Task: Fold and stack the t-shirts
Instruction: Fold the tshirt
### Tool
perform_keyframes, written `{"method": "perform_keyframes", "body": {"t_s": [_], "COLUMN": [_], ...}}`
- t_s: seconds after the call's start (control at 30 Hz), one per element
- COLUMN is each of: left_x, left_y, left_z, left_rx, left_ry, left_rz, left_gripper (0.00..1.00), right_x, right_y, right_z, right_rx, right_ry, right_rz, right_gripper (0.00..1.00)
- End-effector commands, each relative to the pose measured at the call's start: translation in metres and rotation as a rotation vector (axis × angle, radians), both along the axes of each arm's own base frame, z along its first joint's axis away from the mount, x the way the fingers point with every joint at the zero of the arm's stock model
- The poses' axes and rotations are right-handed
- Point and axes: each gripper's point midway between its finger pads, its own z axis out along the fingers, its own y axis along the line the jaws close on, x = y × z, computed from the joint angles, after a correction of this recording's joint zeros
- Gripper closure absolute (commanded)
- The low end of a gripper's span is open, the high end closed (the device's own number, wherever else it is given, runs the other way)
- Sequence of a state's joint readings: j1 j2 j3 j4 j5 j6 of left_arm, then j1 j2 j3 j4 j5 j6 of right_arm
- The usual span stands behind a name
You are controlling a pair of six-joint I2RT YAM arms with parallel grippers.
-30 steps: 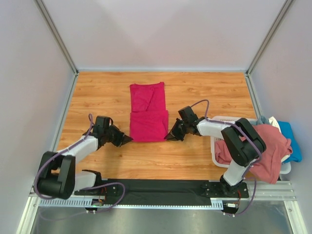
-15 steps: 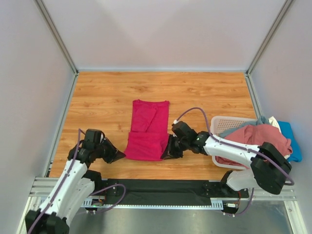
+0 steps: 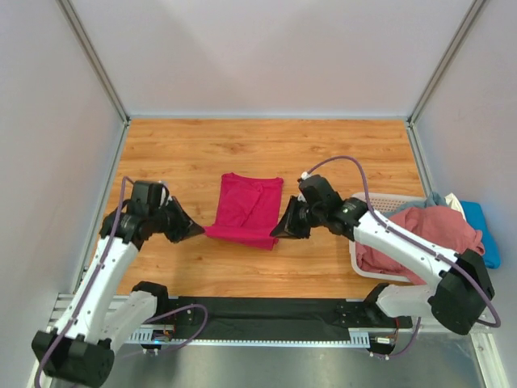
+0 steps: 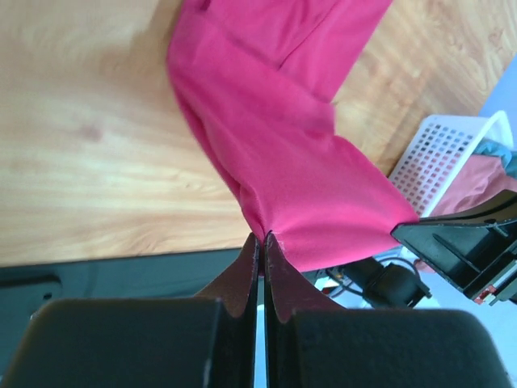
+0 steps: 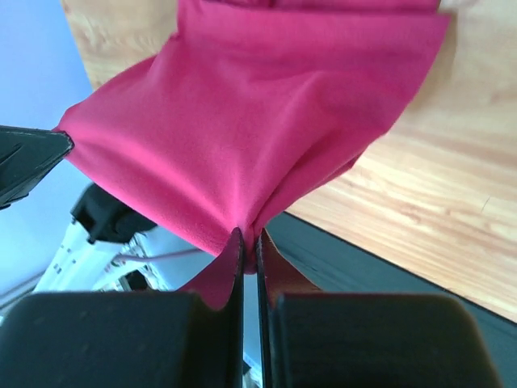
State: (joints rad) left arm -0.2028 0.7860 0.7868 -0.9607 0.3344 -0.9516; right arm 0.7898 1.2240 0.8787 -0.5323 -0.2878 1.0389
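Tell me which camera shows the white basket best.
The top external view: the white basket sits at the right, its rim and lattice wall visible, with a dusty pink shirt heaped over it. The left wrist view catches only a corner of the basket, beyond the magenta shirt. The right wrist view does not show it.

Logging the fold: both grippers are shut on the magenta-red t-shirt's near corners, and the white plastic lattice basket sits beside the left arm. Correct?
One thing is wrong: the white plastic lattice basket sits beside the right arm, as the top external view shows. The left gripper and right gripper are shut on the near corners of the magenta-red t-shirt.
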Motion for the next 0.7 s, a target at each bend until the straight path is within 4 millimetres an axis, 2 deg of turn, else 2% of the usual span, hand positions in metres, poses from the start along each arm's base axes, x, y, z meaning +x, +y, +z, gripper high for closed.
{"method": "perform_keyframes", "body": {"t_s": [0.0,0.03,0.1,0.13,0.2,0.23,0.27,0.33,0.37,0.43,0.47,0.5,0.53,0.67], "left_x": [0.048,0.06,0.077,0.089,0.102,0.111,0.117,0.132,0.138,0.15,0.156,0.163,0.166,0.184], "left_y": [0.005,0.001,-0.002,-0.005,-0.009,-0.012,-0.014,-0.017,-0.018,-0.017,-0.018,-0.019,-0.021,-0.025], "left_z": [0.013,0.024,0.02,0.028,0.021,0.027,0.02,0.025,0.021,0.029,0.024,0.03,0.029,0.025], "left_rx": [0.104,0.095,0.104,0.097,0.099,0.088,0.09,0.084,0.092,0.109,0.113,0.114,0.114,0.112], "left_ry": [-0.091,-0.119,-0.092,-0.121,-0.088,-0.108,-0.082,-0.105,-0.095,-0.122,-0.108,-0.124,-0.122,-0.115], "left_rz": [-0.056,-0.064,-0.079,-0.081,-0.092,-0.098,-0.102,-0.105,-0.104,-0.108,-0.113,-0.117,-0.126,-0.127], "left_gripper": [1.0,1.0,1.0,1.0,1.0,1.0,1.0,1.0,1.0,1.0,1.0,1.0,1.0,1.0], "right_x": [0.022,0.029,0.044,0.055,0.069,0.078,0.082,0.098,0.102,0.113,0.116,0.122,0.125,0.14], "right_y": [-0.019,-0.019,-0.024,-0.02,-0.024,-0.023,-0.022,-0.025,-0.025,-0.027,-0.027,-0.028,-0.029,-0.029], "right_z": [0.0,0.002,-0.002,0.002,0.004,0.003,0.005,0.006,0.007,0.006,0.006,0.007,0.003,0.007], "right_rx": [-0.081,-0.079,-0.094,-0.091,-0.077,-0.078,-0.064,-0.058,-0.051,-0.05,-0.045,-0.043,-0.045,-0.018], "right_ry": [0.015,0.016,0.036,0.033,0.045,0.058,0.06,0.062,0.069,0.076,0.08,0.075,0.088,0.087], "right_rz": [0.013,0.011,0.01,0.016,0.016,0.016,0.026,0.011,0.014,0.012,0.014,0.013,0.013,0.014], "right_gripper": [1.0,1.0,1.0,1.0,1.0,1.0,1.0,1.0,1.0,1.0,1.0,1.0,1.0,1.0]}}
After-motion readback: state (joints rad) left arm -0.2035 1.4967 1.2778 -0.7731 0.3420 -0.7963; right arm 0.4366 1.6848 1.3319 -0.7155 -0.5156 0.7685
